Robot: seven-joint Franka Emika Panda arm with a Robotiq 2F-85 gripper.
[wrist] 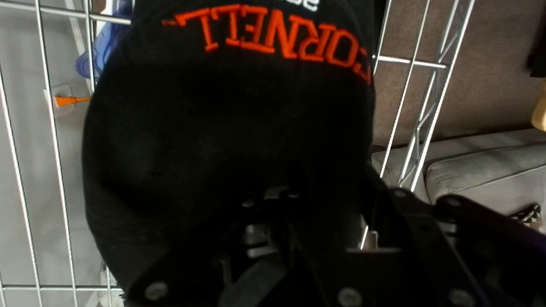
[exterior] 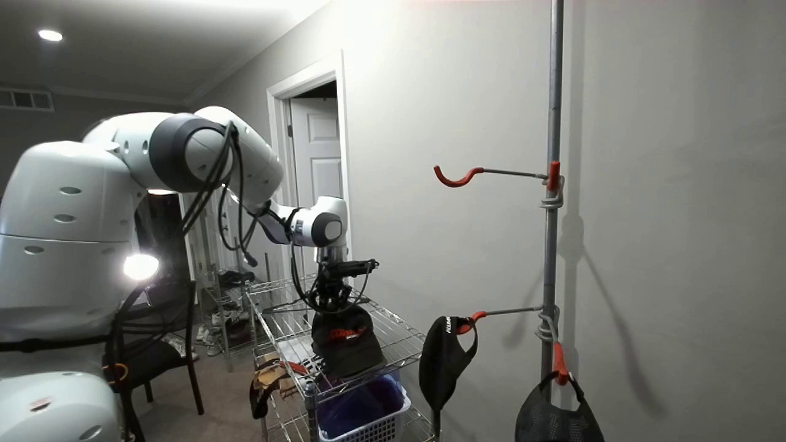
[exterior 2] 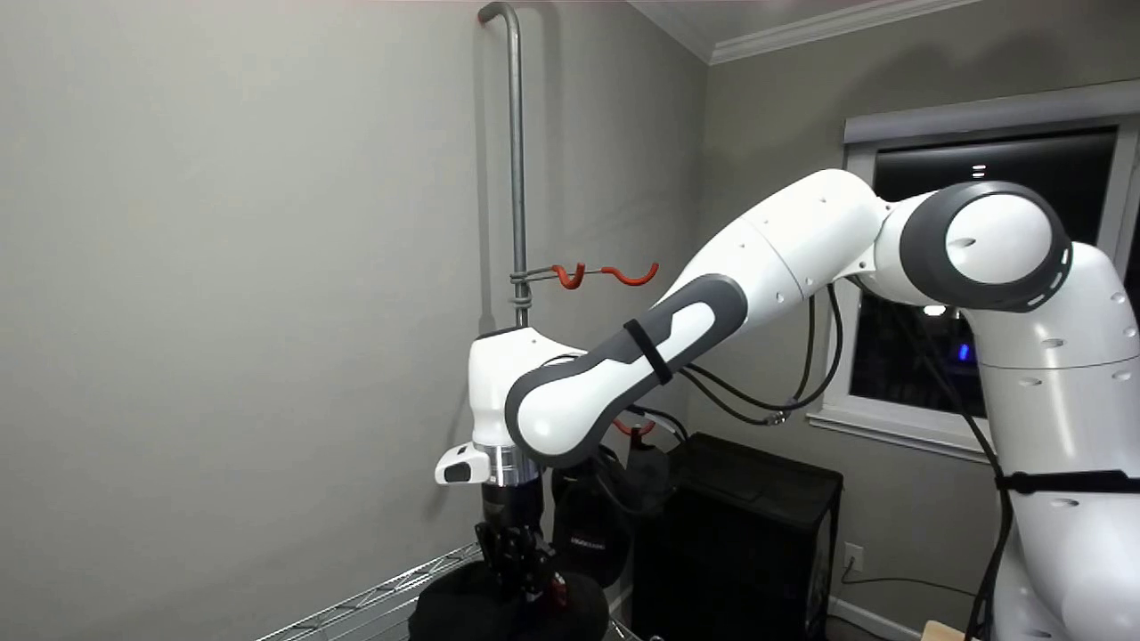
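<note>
A black baseball cap [wrist: 230,111] reading "CORNELL" in orange is sitting near an edge of the wire shelf [exterior: 396,334], wires [wrist: 52,111] showing along both its sides. The fingers [wrist: 405,213] are standing at the crown; I cannot tell whether they are gripping it.

A panelled door [exterior: 317,153] and sofa [wrist: 490,175] suggest a home.
</note>
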